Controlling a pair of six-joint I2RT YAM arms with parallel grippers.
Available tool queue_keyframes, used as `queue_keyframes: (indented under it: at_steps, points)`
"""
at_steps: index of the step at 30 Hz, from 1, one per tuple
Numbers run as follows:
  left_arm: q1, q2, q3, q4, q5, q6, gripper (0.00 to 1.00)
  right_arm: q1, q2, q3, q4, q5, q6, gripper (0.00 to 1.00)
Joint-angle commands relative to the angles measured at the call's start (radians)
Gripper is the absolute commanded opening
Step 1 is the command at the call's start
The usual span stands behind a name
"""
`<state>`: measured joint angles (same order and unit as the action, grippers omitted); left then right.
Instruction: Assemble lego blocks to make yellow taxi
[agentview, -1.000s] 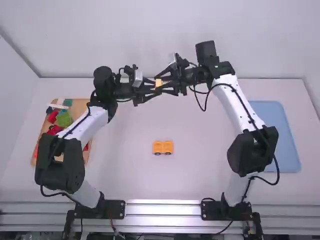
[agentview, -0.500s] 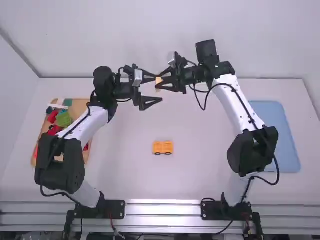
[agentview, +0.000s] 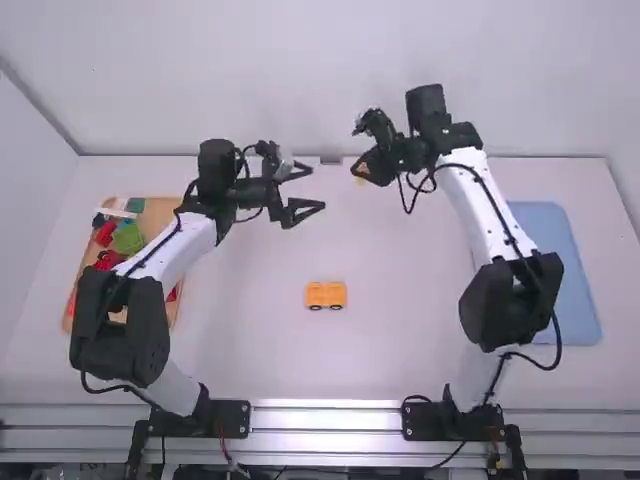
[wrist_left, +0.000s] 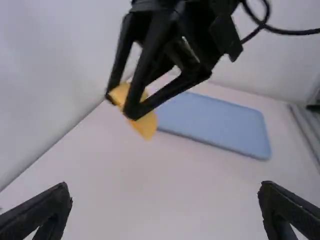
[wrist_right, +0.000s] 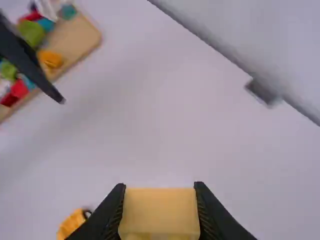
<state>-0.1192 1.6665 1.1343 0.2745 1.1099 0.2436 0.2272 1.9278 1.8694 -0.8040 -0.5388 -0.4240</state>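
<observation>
My right gripper (agentview: 362, 172) is over the far part of the table, shut on a yellow block (agentview: 362, 169). In the right wrist view the yellow block (wrist_right: 160, 211) sits squarely between the fingers of the right gripper (wrist_right: 160, 207). To its left, the left gripper (agentview: 318, 190) stands wide open with nothing between its fingers; its two tips flank the lower edge of the left wrist view, where the left gripper (wrist_left: 165, 195) faces the held block (wrist_left: 145, 120). A yellow-orange wheeled piece (agentview: 326, 294) rests on the table's middle, nearer the arm bases.
At the left, a wooden tray (agentview: 155, 215) holds red, green, teal and other blocks, partly behind the left arm. A flat blue tray (agentview: 570, 270) lies at the right, partly behind the right arm. A small grey object (wrist_right: 263, 91) is at the table's far edge.
My left gripper opened and let go of the yellow block. The right gripper then moved right, away from it, with the block, and turned. The wheeled piece has stayed put.
</observation>
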Motion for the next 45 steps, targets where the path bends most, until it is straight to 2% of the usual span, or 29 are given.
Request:
queue_keyframes:
  at_steps: [1, 10, 14, 18, 23, 29, 35, 40, 42, 43, 45]
  points:
    - [0.011, 0.004, 0.017, -0.027, -0.056, 0.072, 0.99, 0.002, -0.034, -0.051, -0.005, 0.169, 0.039, 0.11]
    - [0.027, 0.004, 0.017, -0.147, -0.129, 0.159, 0.99, 0.006, -0.034, -0.346, 0.058, 0.269, 0.029, 0.09]
    - [0.029, 0.004, 0.017, -0.251, -0.174, 0.246, 0.99, 0.048, -0.055, -0.472, 0.119, 0.391, 0.006, 0.1]
    - [0.026, 0.004, 0.017, -0.365, -0.34, 0.28, 0.99, 0.119, -0.092, -0.6, 0.181, 0.426, -0.084, 0.09]
    - [0.029, 0.004, 0.017, -0.395, -0.367, 0.278, 0.99, 0.178, -0.116, -0.674, 0.123, 0.406, -0.229, 0.1]
    - [0.026, 0.004, 0.017, -0.396, -0.358, 0.278, 0.99, 0.206, -0.116, -0.727, 0.085, 0.409, -0.366, 0.1]
    - [0.026, 0.004, 0.017, -0.401, -0.359, 0.277, 0.99, 0.206, -0.116, -0.797, 0.108, 0.417, -0.468, 0.25]
    - [0.026, 0.004, 0.017, -0.401, -0.359, 0.277, 0.99, 0.203, -0.116, -0.835, 0.164, 0.457, -0.464, 0.29]
    - [0.026, 0.004, 0.017, -0.401, -0.359, 0.277, 0.99, 0.208, -0.116, -0.84, 0.172, 0.458, -0.463, 0.37]
    - [0.026, 0.004, 0.017, -0.402, -0.359, 0.277, 1.0, 0.204, -0.116, -0.84, 0.173, 0.459, -0.464, 0.45]
    - [0.026, 0.004, 0.017, -0.402, -0.358, 0.277, 0.99, 0.197, -0.116, -0.84, 0.175, 0.458, -0.464, 0.52]
